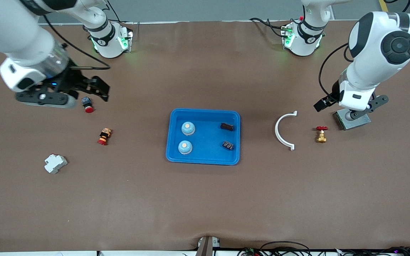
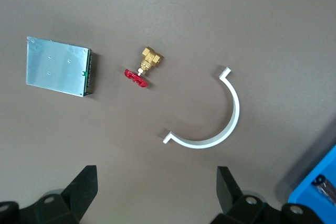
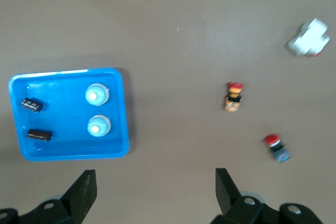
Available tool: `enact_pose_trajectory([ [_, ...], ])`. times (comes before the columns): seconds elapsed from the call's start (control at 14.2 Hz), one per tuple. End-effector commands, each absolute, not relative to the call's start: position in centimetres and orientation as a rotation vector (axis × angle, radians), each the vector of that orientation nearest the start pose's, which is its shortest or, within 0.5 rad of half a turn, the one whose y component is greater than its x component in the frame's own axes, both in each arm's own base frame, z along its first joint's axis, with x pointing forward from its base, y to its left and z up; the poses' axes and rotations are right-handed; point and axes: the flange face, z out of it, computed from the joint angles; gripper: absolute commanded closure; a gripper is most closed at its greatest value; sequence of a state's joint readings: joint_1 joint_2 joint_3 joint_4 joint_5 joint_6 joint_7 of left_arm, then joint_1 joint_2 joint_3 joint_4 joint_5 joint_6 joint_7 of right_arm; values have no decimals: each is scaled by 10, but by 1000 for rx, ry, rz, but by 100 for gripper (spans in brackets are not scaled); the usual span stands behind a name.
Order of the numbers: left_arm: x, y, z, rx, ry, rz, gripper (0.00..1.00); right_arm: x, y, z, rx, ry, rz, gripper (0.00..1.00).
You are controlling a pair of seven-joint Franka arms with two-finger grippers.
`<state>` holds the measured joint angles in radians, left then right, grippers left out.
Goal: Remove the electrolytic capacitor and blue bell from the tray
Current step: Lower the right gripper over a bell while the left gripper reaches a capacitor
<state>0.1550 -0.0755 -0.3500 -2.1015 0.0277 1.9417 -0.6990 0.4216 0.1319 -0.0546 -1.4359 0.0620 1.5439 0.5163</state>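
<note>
Starting at the right arm's end of the table, we see the right gripper (image 1: pixel 84 89) up in the air over the table (image 1: pixel 205 199), with a red-capped push button (image 1: pixel 88 105) lying far below; its fingers (image 3: pixel 84 192) stand wide apart and hold nothing. Nearer the front camera lie a second red and yellow button (image 1: pixel 104 136) and a white circuit breaker (image 1: pixel 55 163). At mid-table we find the blue tray (image 1: pixel 205 159), with both bells (image 1: pixel 188 128) side by side in it and two dark capacitors (image 1: pixel 227 126) beside them, toward the left arm's end. Next come a white half-ring clamp (image 1: pixel 282 130), a brass valve with a red handle (image 1: pixel 321 134) and a metal box (image 1: pixel 351 120). Our left gripper (image 1: pixel 347 106) hangs over that box, fingers (image 2: pixel 84 187) fully spread and empty.
</note>
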Motion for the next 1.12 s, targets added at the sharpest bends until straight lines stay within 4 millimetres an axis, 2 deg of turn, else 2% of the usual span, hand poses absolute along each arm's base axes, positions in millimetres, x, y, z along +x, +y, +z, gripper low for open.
enact_pose_trajectory([
  [0.0,495,-98,406,-2945,-828,36,0,546,269,579,-3108,287,145,0],
  [0.21,493,-95,367,-2911,-981,31,0,548,311,547,-3058,291,187,0],
  [0.35,495,-93,349,-2894,-1034,59,0,550,321,531,-3028,305,191,0],
  [0.42,497,-97,344,-2879,-1084,59,0,547,329,521,-3026,289,177,0],
  [0.56,501,-104,338,-2857,-1159,58,0,545,334,499,-3021,289,148,0],
  [0.77,511,-138,329,-2822,-1272,85,0,538,345,468,-3033,272,118,0],
  [0.91,517,-171,322,-2800,-1343,101,0,535,352,450,-3026,265,91,0],
  [1.05,524,-201,313,-2785,-1387,120,0,534,363,422,-3039,252,110,0],
])
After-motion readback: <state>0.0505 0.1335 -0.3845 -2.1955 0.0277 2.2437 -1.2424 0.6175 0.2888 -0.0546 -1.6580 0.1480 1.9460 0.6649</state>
